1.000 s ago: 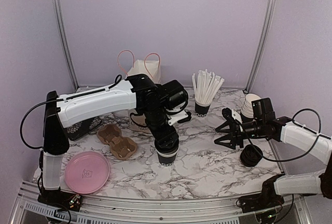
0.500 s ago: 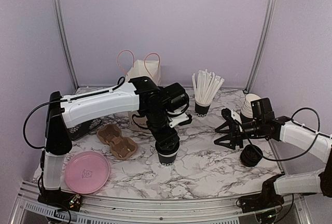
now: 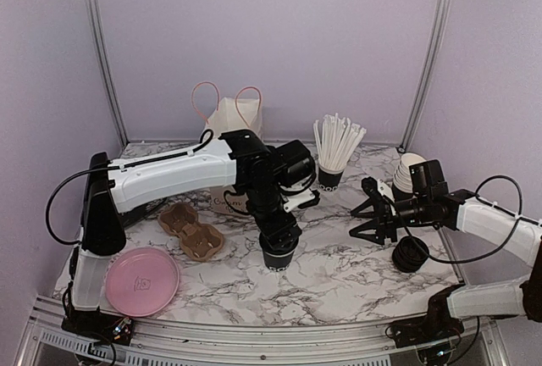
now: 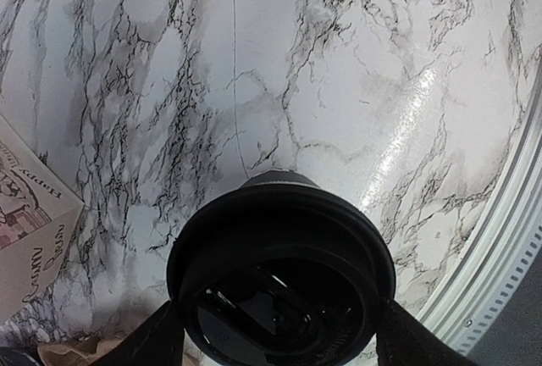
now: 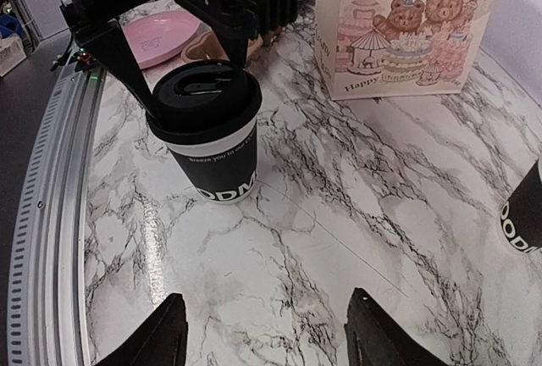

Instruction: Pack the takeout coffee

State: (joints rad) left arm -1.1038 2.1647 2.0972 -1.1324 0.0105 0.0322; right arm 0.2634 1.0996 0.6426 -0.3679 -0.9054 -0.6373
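Paper bag (image 3: 233, 120) stands upright in the upper centre behind the left arm, mouth up, so it's the likely drop target. Cup carrier (image 3: 190, 230) is lower left of centre with its wells bare.

Coffee cup (image 3: 277, 261) is upright on the table (image 3: 339, 277) at frame centre. Left hand (image 3: 278, 246) is on it top-down, fingers (image 4: 157, 345) flanking the lid (image 4: 279, 239). Can't tell if they're pinching or just beside it.

Right hand (image 3: 356, 222) is mid-right, part open and empty, probably parked clear.

The table is glossy marble-look and flat. Walls (image 3: 279, 36) are lilac with metal posts.
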